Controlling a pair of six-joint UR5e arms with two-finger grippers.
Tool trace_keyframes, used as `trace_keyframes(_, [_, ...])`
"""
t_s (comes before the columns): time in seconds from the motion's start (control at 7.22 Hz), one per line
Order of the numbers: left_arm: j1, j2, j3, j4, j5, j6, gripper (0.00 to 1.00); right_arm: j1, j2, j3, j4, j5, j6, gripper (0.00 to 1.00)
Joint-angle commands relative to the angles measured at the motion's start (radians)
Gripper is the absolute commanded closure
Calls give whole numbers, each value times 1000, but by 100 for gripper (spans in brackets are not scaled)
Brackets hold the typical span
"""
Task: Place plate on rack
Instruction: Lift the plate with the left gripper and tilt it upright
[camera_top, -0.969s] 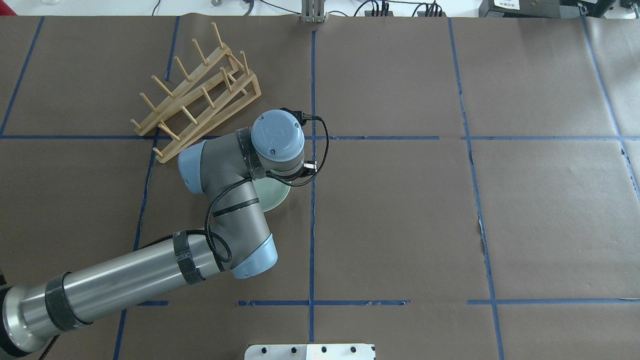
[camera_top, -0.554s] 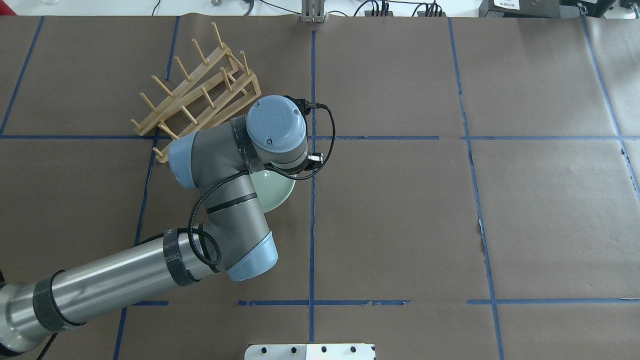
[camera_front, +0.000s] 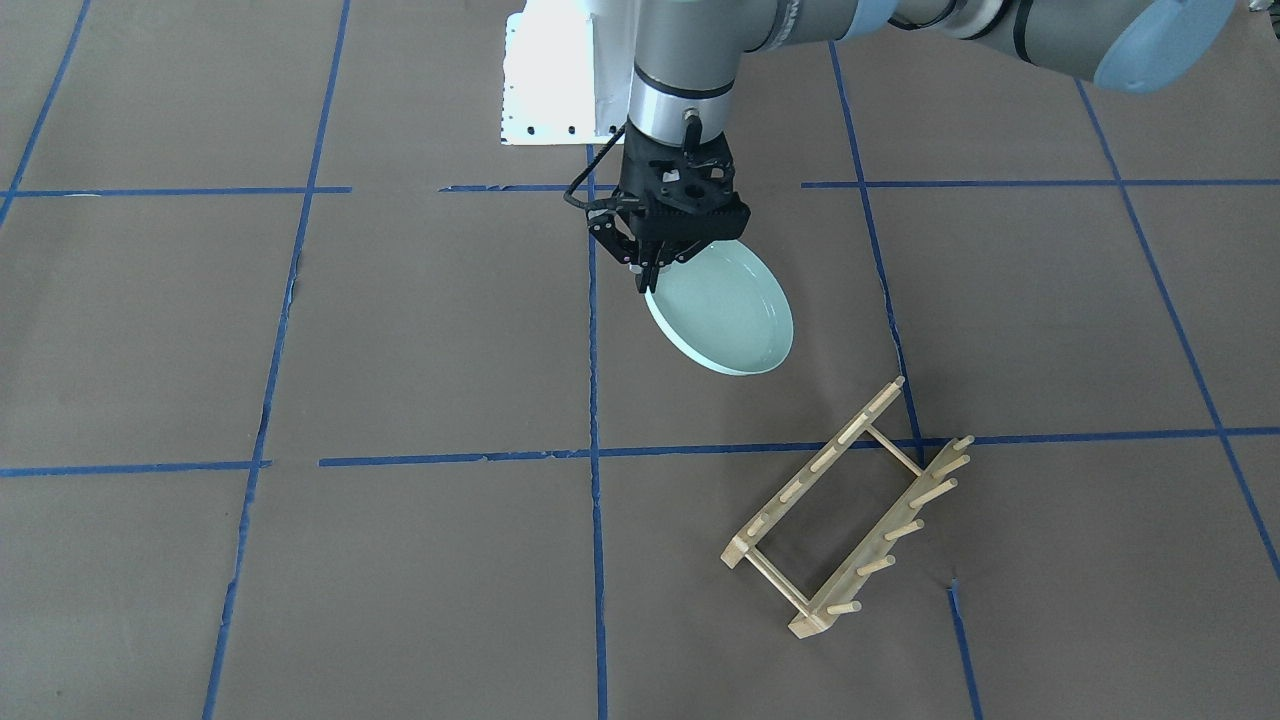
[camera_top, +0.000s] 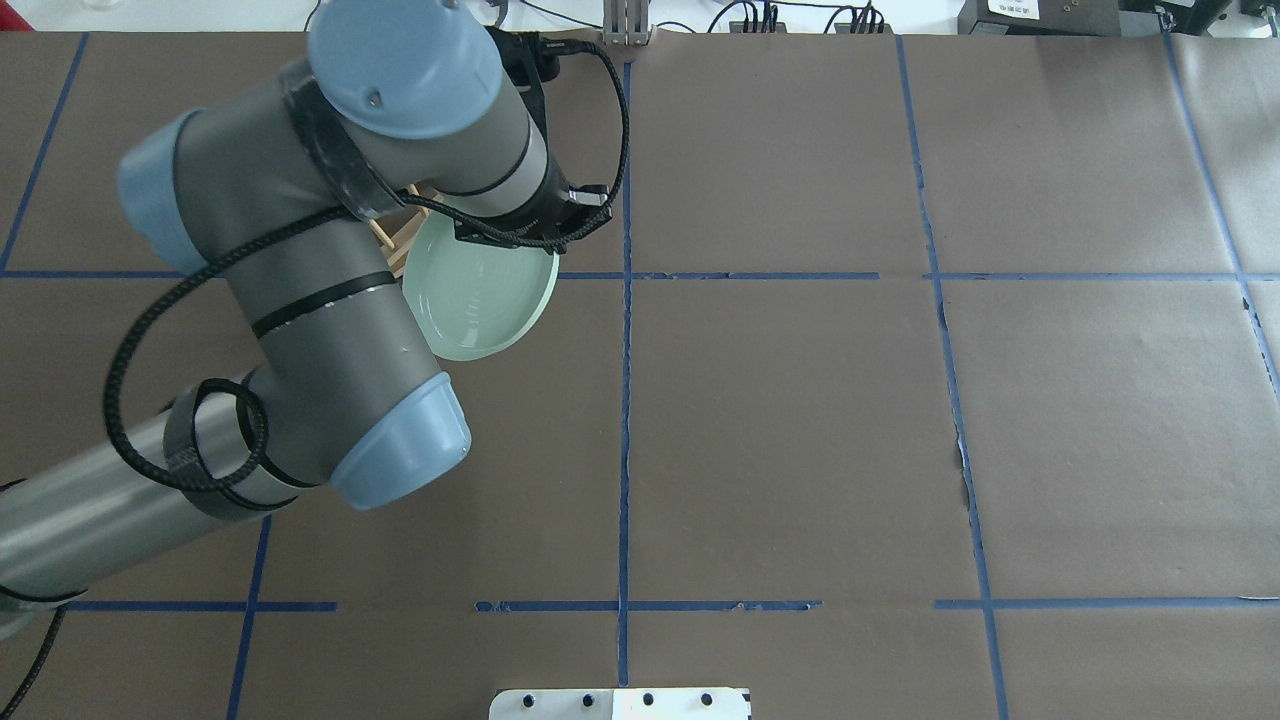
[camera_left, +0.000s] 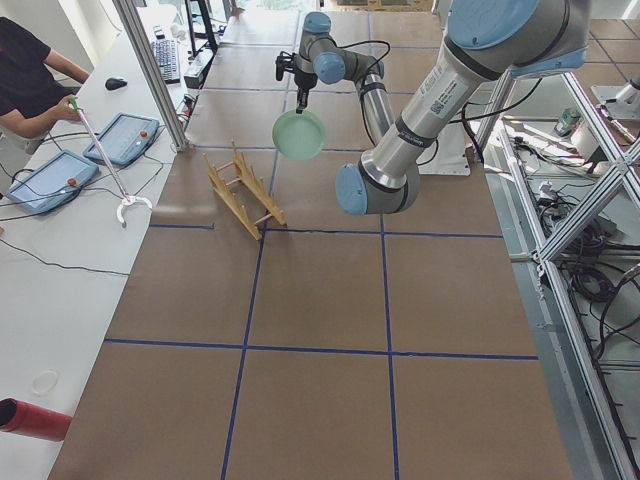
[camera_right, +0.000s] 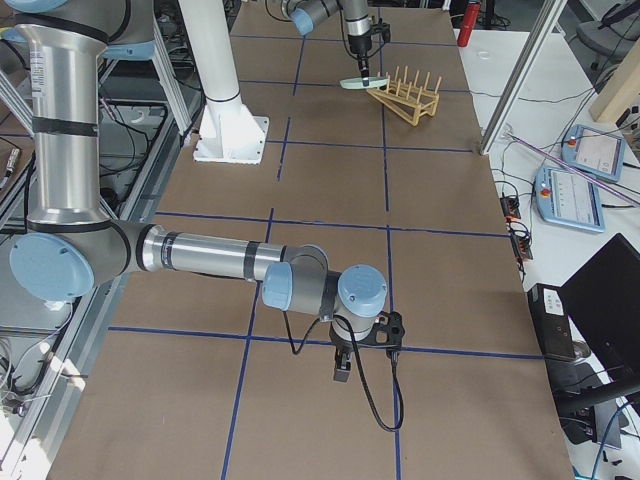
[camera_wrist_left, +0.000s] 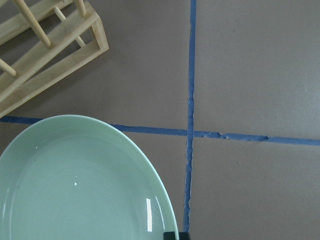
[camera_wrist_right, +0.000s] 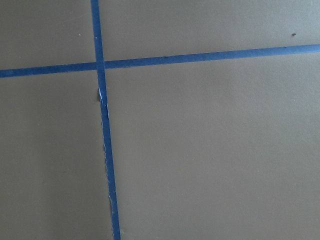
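My left gripper (camera_front: 648, 282) is shut on the rim of the pale mint-green plate (camera_front: 725, 315) and holds it tilted in the air, well above the table. The plate also shows in the overhead view (camera_top: 480, 295), the left wrist view (camera_wrist_left: 75, 185) and the exterior left view (camera_left: 299, 135). The light wooden rack (camera_front: 850, 515) stands on the brown table, apart from the plate and lower than it. In the overhead view my left arm hides most of the rack (camera_top: 393, 235). My right gripper (camera_right: 365, 350) hangs low over the table far away; I cannot tell if it is open or shut.
Blue tape lines (camera_top: 624, 400) divide the brown table cover. A white robot base plate (camera_front: 550, 80) sits at the robot's edge. An operator (camera_left: 30, 80) with tablets sits at a side desk beyond the rack.
My left arm has risen with the plate. The plate has lifted off the table and now hangs tilted near the rack's end.
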Motion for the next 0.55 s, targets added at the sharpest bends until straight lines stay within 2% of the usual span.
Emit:
trace_keyframes(0.0, [-143, -2, -64, -2, -82, 5, 100, 0, 0, 0, 0, 0, 0, 0])
trace_keyframes(0.14, [-201, 3, -64, -60, -110, -7, 100, 0, 0, 0, 0, 0, 0, 0])
trace_keyframes(0.42, [-263, 50, -17, -320, -108, -170, 100, 0, 0, 0, 0, 0, 0, 0])
